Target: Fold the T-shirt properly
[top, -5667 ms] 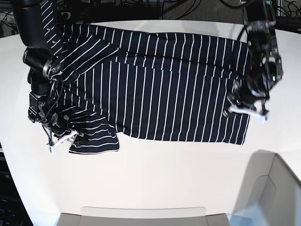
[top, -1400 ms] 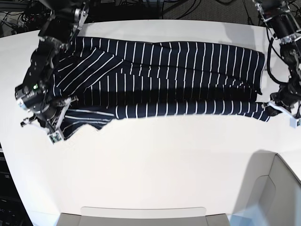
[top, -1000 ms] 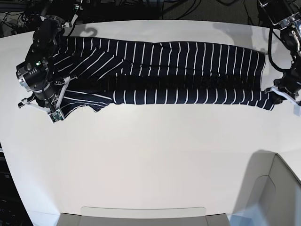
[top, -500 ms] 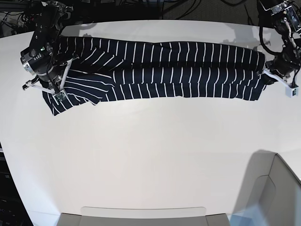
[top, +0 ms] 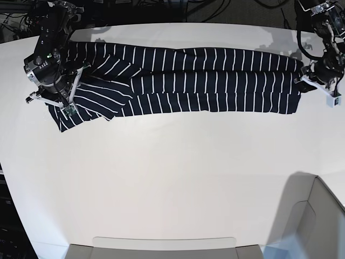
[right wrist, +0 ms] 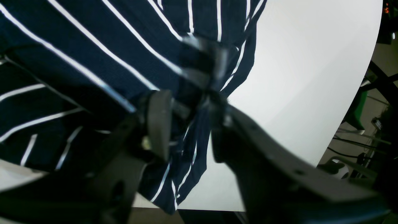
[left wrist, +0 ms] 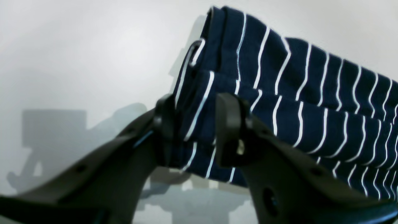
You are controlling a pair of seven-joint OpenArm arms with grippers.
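Along the far side of the white table (top: 172, 178): one T-shirt (top: 183, 81), dark navy with thin white stripes, folded into a long narrow band, long axis running side to side across the base view. Sleeve end at that view's left, hem end at its right. Left gripper (left wrist: 194, 130): jaws open over the folded hem edge, no fabric pinched between the fingertips. Right gripper (right wrist: 189, 124): jaws closed on bunched cloth at the sleeve end; blurred.
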